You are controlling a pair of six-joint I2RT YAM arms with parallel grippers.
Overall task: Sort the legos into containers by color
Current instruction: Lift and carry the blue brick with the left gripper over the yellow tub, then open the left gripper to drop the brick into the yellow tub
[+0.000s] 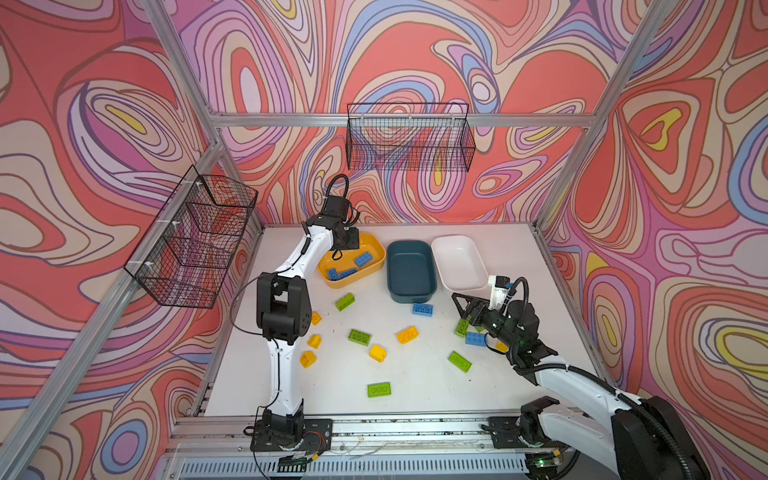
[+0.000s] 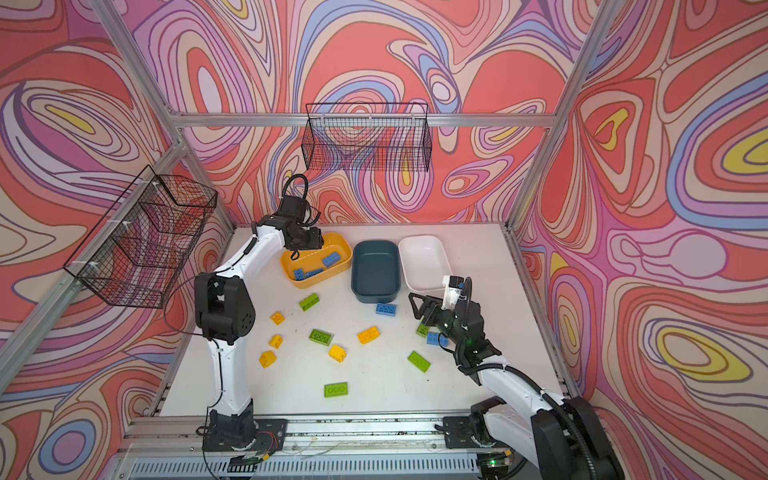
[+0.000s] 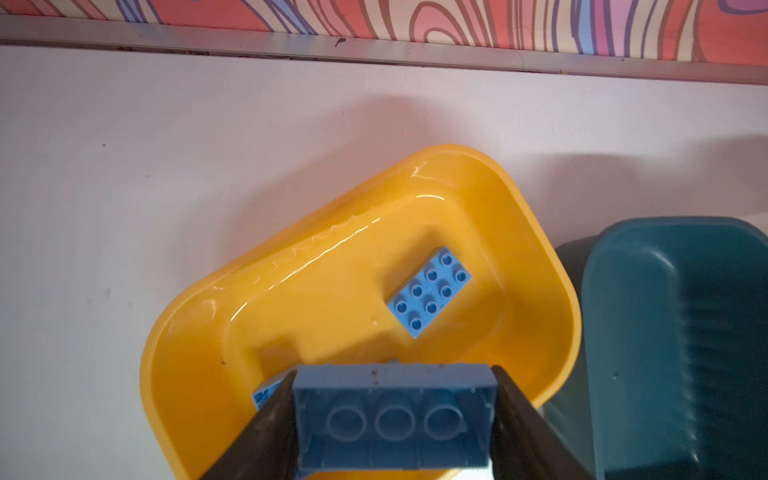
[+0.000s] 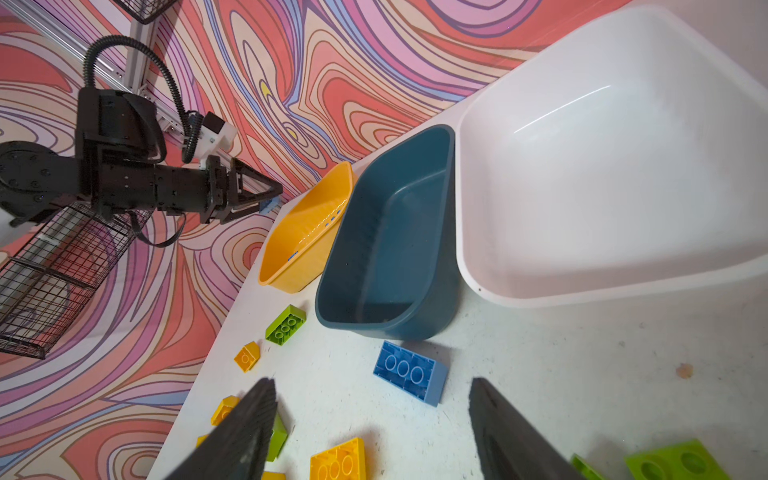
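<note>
— What is shown in both top views?

— The yellow tub (image 1: 368,245), teal tub (image 1: 409,270) and white tub (image 1: 457,259) are lined up along the far edge of the table (image 1: 415,374), with the yellow one nearest the far left corner. Blue bricks (image 1: 363,259) are seen in the yellow tub, and loose legos (image 1: 359,336) are scattered mid-table. The left gripper (image 1: 345,245) is pointed down over the yellow tub, and its jaws are hidden.

— And from the left wrist?

— The gripped brick (image 3: 395,419), blue, is seen clamped between the fingers (image 3: 270,428), hollow side towards the camera, above that tub.

— The right wrist?

— The right gripper (image 4: 372,382) is held low with its jaws spread wide and nothing gripped. A loose blue brick (image 4: 409,372) is seen on the table just ahead, before the teal tub.
</note>
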